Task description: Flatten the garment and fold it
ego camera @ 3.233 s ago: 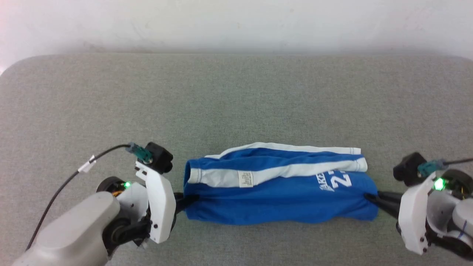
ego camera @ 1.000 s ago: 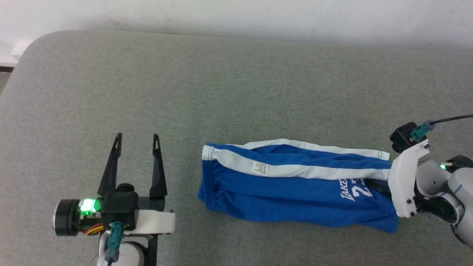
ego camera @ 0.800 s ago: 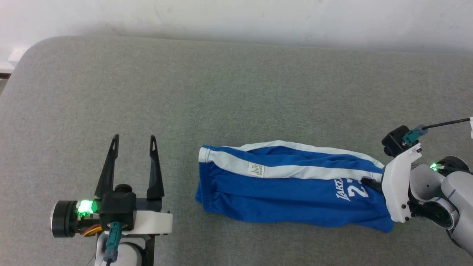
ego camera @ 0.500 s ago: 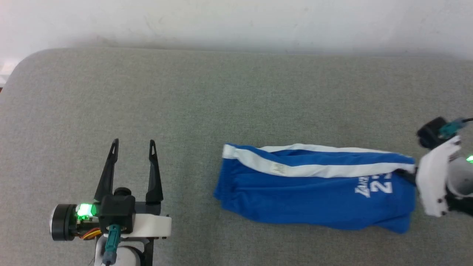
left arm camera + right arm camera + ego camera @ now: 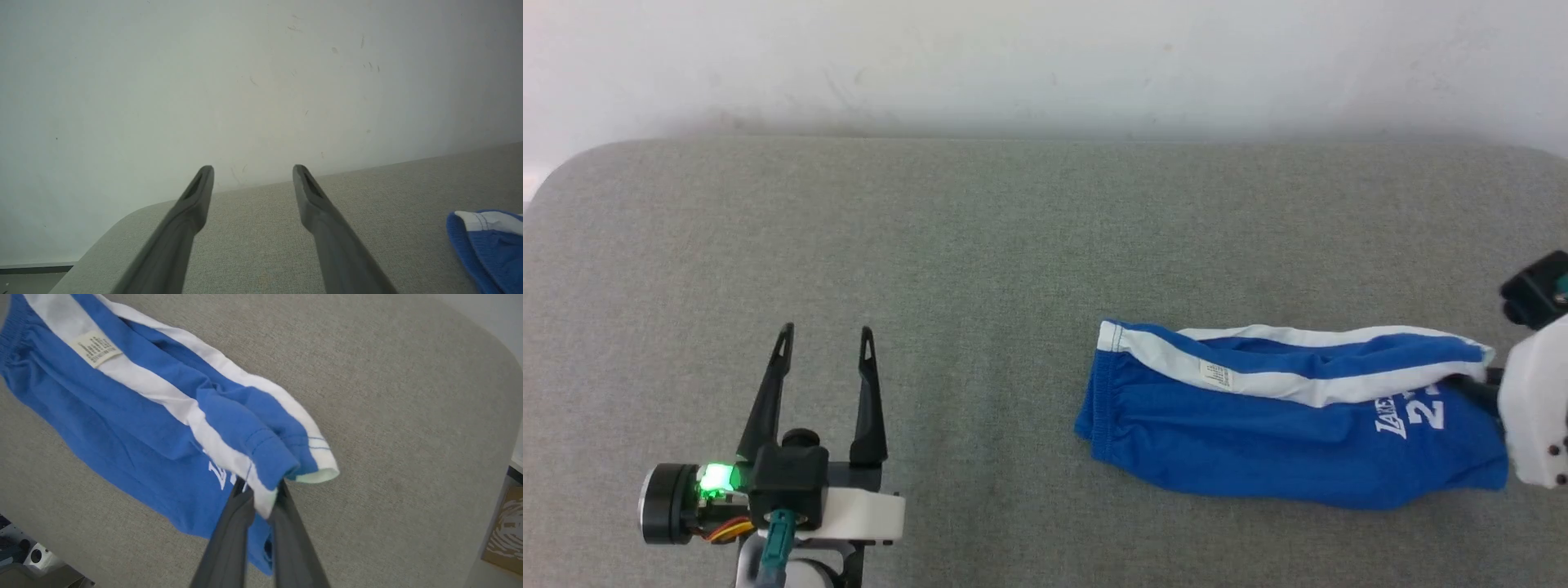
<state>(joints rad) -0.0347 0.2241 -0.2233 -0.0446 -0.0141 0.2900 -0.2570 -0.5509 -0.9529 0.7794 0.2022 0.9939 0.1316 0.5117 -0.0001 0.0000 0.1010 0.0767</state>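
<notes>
The garment, blue shorts with white trim, a white print and a small tag, lies folded lengthwise on the grey table, waistband to the left. My right gripper at the right edge is shut on its right hem. In the right wrist view the fingers pinch the bunched blue-and-white hem of the garment, lifting it slightly. My left gripper stands open over bare table well left of the garment, nothing between its fingers. The left wrist view shows the left gripper open and the garment's waistband end at the right.
A white wall runs behind the table. The table's rounded left corner is in view. Past the table's edge a cardboard box stands on the floor in the right wrist view.
My right gripper has shut on the garment's right hem and dragged the garment to the right, away from the left gripper. The left gripper has opened and risen. The camera has shifted.
</notes>
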